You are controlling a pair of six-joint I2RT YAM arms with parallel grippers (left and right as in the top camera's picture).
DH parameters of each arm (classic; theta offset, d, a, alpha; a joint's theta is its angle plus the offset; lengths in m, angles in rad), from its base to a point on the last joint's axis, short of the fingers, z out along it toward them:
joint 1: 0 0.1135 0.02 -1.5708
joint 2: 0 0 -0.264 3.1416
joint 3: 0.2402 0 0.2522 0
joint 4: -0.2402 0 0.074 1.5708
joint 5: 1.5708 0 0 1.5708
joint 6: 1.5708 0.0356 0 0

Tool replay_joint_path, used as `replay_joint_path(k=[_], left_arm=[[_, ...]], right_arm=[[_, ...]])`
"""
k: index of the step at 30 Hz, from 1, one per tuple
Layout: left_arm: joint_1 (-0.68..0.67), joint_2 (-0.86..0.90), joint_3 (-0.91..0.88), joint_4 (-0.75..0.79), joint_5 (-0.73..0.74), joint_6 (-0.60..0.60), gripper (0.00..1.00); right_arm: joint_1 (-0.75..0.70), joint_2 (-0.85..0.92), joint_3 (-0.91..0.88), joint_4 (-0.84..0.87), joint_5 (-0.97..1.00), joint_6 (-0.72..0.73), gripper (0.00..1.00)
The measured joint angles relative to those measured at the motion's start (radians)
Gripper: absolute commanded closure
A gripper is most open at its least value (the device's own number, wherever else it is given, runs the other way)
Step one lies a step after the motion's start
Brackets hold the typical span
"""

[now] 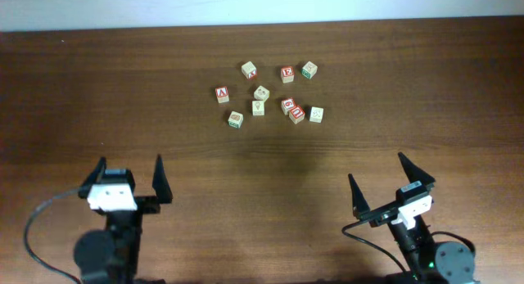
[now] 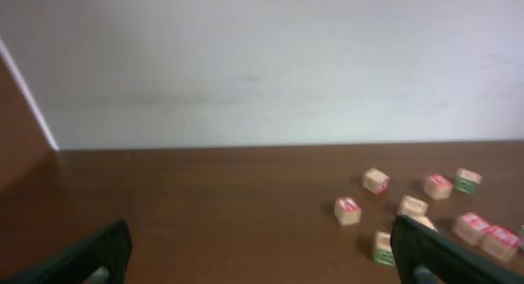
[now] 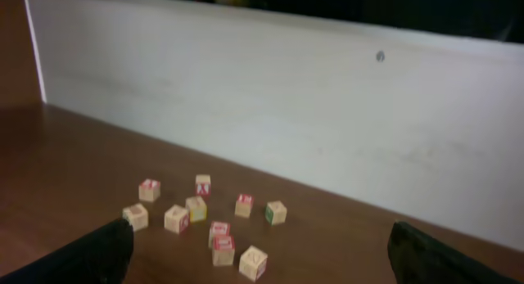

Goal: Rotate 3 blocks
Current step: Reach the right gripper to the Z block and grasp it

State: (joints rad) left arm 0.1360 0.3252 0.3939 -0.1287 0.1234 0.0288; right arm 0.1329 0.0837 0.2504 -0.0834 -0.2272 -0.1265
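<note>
The three small light-wood letter blocks to be turned sit near the middle of the overhead view. They are at the right end of a little bunch of other wooden cubes [image 1: 258, 107] on the dark brown wooden table [image 1: 98, 87]. The upper red-print block [image 1: 287, 105] and the lower red-print block [image 1: 296, 114] lie right against each other. The pale block with faint green print [image 1: 316, 114] lies just beside them on the right.

The blocks look light, hard and smooth. They should not squash or break, but they could slip or tip over. The best hold is on two flat sides that face away from each other. The two red ones are so close that a finger may bump the neighbour.

The left gripper [image 1: 130, 163], at the lower left, and the right gripper [image 1: 377, 169], at the lower right, both stand wide apart and hold nothing. Both are well apart from the blocks.

The print is too small and blurry to read. In the left wrist view the bunch runs off the right edge.
</note>
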Motion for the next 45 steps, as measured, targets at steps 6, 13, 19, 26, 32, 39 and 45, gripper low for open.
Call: replay_joint_path(k=[6,13,19,26,32,39,45], left_arm=[[0.0,0.411,0.436,-0.244,0.089,-0.007,0.01],[-0.001,0.884,0.935,-0.599,0.111,-0.007,0.01],[-0.001,1.071,1.039,-0.647,0.117,-0.007,0.01],[-0.001,1.134,1.04,-0.653,0.117,-0.007,0.01],[-0.001,1.134,1.04,-0.653,0.117,-0.007,0.01],[-0.001,1.135,1.04,-0.653,0.117,-0.007,0.01],[-0.001,1.135,1.04,-0.653,0.117,-0.007,0.01]], right_arm=[[0.0,0.382,0.355,-0.175,-0.056,0.002,0.02],[0.0,0.983,0.898,-0.593,-0.123,0.007,0.02],[0.0,1.471,1.313,-0.901,-0.139,0.013,0.02],[0.0,1.761,1.354,-0.772,-0.224,0.04,0.27],[0.04,1.912,1.355,-0.7,0.002,0.384,0.29],[0.121,1.987,1.355,-0.669,0.198,0.55,0.46],[0.123,2.054,1.355,-0.639,0.246,0.528,0.47]])
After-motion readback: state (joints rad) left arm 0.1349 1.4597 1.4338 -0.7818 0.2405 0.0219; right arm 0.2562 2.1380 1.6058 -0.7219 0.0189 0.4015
